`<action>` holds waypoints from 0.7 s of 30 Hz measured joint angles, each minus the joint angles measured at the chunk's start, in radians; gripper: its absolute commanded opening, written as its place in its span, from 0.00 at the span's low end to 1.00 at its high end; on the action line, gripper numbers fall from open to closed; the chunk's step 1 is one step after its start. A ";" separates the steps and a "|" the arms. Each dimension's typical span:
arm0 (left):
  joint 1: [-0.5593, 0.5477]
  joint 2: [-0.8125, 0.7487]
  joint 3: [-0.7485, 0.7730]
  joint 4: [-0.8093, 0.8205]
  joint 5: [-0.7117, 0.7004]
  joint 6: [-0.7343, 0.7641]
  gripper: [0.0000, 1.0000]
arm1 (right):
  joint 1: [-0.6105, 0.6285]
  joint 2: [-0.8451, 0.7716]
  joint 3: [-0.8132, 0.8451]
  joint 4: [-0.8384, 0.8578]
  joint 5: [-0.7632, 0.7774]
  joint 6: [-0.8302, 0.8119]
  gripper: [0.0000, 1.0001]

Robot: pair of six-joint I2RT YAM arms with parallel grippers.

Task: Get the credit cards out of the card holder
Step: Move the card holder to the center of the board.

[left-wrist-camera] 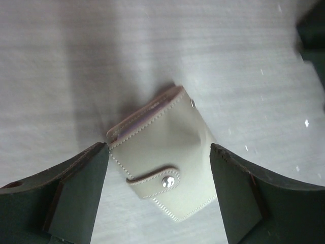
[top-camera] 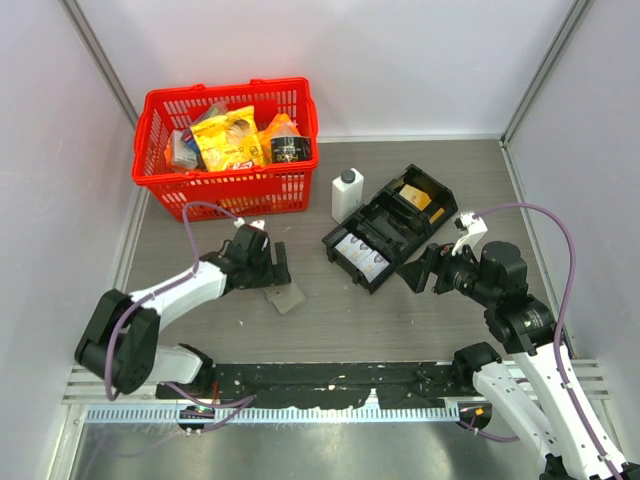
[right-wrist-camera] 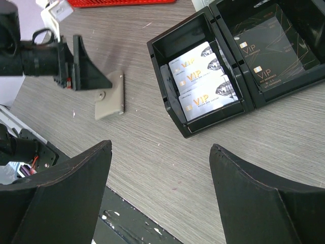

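The card holder (left-wrist-camera: pixel 167 147) is a small grey-tan wallet that lies flat on the table, folded shut with its snap strap fastened. A pinkish inner edge shows along its far side. The credit cards are hidden inside it. My left gripper (left-wrist-camera: pixel 158 152) hovers open right over it, one finger on each side; the left fingertip (left-wrist-camera: pixel 99 152) is near a corner. From above, the card holder (top-camera: pixel 287 297) lies just in front of the left gripper (top-camera: pixel 270 268). My right gripper (top-camera: pixel 425 272) stands open and empty near the tray, well right of the card holder (right-wrist-camera: pixel 111 99).
A black compartmented tray (top-camera: pixel 392 235) with white VIP cards (right-wrist-camera: pixel 203 81) lies at centre right. A white bottle (top-camera: pixel 347 192) stands behind it. A red basket (top-camera: pixel 228 150) of packets sits at the back left. White walls close in both sides.
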 measured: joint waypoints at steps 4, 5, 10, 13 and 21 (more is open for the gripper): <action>-0.050 -0.105 -0.067 -0.033 0.048 -0.062 0.85 | 0.000 0.000 -0.005 0.002 0.000 0.000 0.82; -0.057 -0.127 -0.066 -0.051 0.047 -0.064 0.85 | 0.000 0.000 -0.005 0.002 0.000 0.000 0.82; -0.067 -0.187 -0.020 -0.116 0.014 -0.048 0.87 | 0.000 0.000 -0.007 0.005 0.000 0.000 0.82; -0.068 -0.176 -0.004 -0.117 -0.011 -0.029 0.87 | 0.000 0.000 -0.007 0.008 0.000 0.000 0.82; -0.069 0.020 0.032 -0.111 -0.010 0.007 0.85 | 0.000 0.000 -0.007 0.007 -0.001 0.000 0.82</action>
